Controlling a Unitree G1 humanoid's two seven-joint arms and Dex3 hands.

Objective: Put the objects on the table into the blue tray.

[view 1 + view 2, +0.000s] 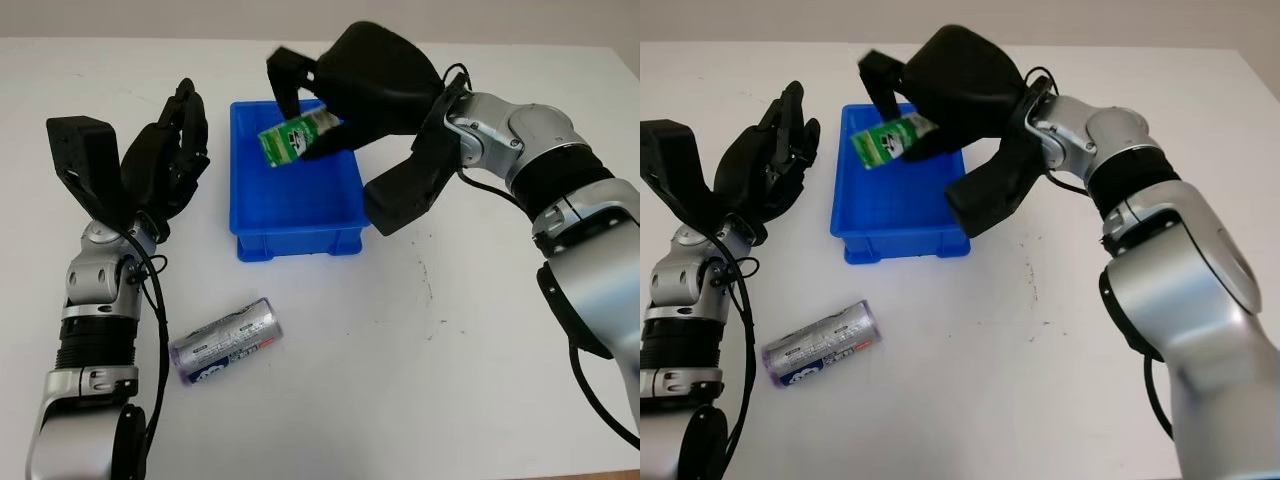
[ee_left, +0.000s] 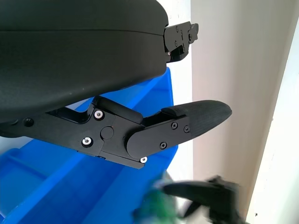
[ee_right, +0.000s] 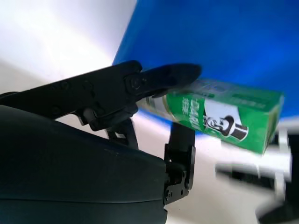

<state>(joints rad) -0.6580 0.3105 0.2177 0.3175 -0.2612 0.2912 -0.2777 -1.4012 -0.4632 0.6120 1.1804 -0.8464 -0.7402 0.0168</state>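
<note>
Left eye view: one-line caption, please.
Right hand holds green carton over blue tray; can lies on table.

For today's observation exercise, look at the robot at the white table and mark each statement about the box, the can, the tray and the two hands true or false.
1. The right hand holds the green box above the blue tray. True.
2. The can stands upright inside the tray. False: it lies on its side on the table, nearer the robot than the tray.
3. The left hand grips the can. False: it is open, raised beside the tray.
4. The green box is off the table. True.
</note>
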